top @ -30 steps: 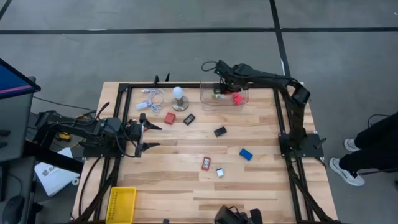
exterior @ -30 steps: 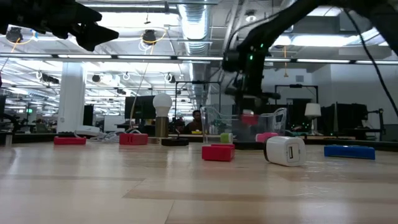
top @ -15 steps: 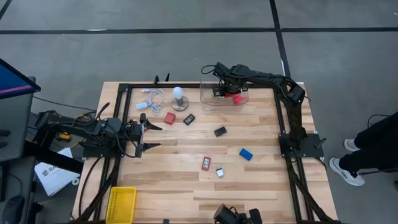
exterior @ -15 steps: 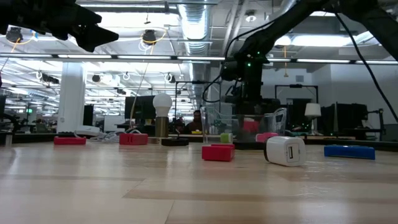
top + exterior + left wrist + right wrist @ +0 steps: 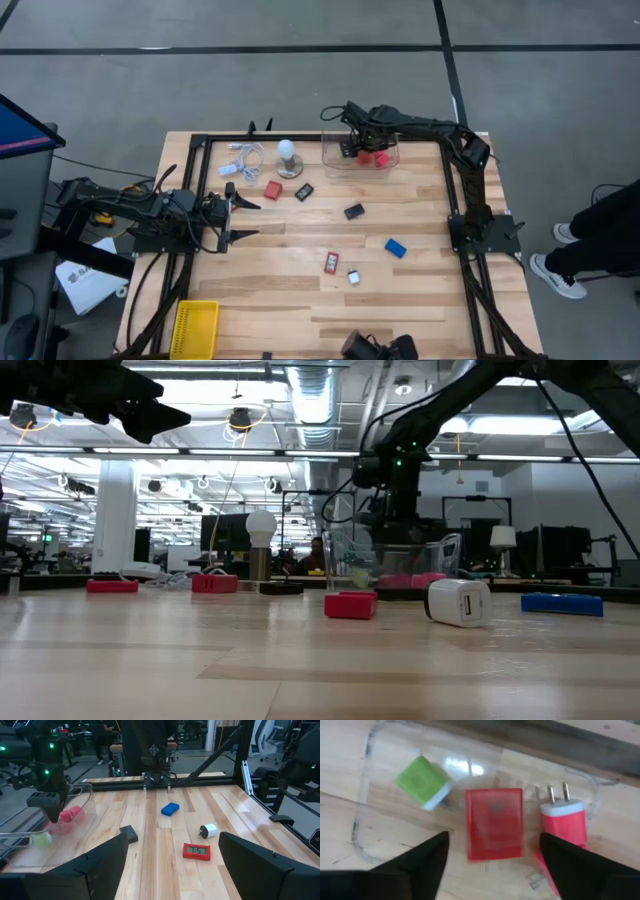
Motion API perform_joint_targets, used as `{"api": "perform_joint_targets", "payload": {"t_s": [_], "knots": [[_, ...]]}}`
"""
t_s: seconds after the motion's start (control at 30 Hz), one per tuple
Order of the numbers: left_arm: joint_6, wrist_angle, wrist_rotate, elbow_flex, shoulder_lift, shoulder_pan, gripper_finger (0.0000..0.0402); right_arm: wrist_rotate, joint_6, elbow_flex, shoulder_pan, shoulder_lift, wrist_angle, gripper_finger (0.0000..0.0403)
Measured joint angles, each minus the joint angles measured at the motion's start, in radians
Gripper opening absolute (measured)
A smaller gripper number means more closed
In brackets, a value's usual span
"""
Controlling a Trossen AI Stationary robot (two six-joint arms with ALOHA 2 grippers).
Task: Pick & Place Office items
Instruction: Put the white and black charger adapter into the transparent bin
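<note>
We see the right gripper [image 5: 352, 146] poised over the clear plastic bin [image 5: 388, 163] at the table's far edge, its fingers [image 5: 410, 865] spread apart and gripping nothing. Just beneath them in the bin lies a flat red block [image 5: 494, 824], between a green-and-white cube [image 5: 422, 782] and a pinkish-red plug adapter [image 5: 563, 822]. The left gripper [image 5: 243, 219] waits at the left side, fingers released. A blue block [image 5: 396, 247] and a black block [image 5: 354, 211] lie on the wooden table [image 5: 280, 300].

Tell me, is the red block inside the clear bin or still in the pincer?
Inside: the red block lies flat on the clear bin's floor, free of the open right pincer.
</note>
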Motion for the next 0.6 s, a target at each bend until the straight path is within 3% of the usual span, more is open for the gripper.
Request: {"api": "perform_joint_targets", "payload": {"t_s": [0.2, 0.37, 0.6], "knots": [[0.0, 0.0, 0.0, 0.0, 0.0, 0.0, 0.031, -0.024, -0.028, 0.004, 0.024, 0.0, 0.022, 0.034], [0.0, 0.0, 0.0, 0.0, 0.0, 0.0, 0.031, -0.019, -0.064, 0.045, 0.069, -0.027, -0.01, 0.0321], [0.0, 0.0, 0.0, 0.0, 0.0, 0.0, 0.031, 0.02, -0.083, 0.051, 0.2, -0.174, -0.029, 0.0291]]}}
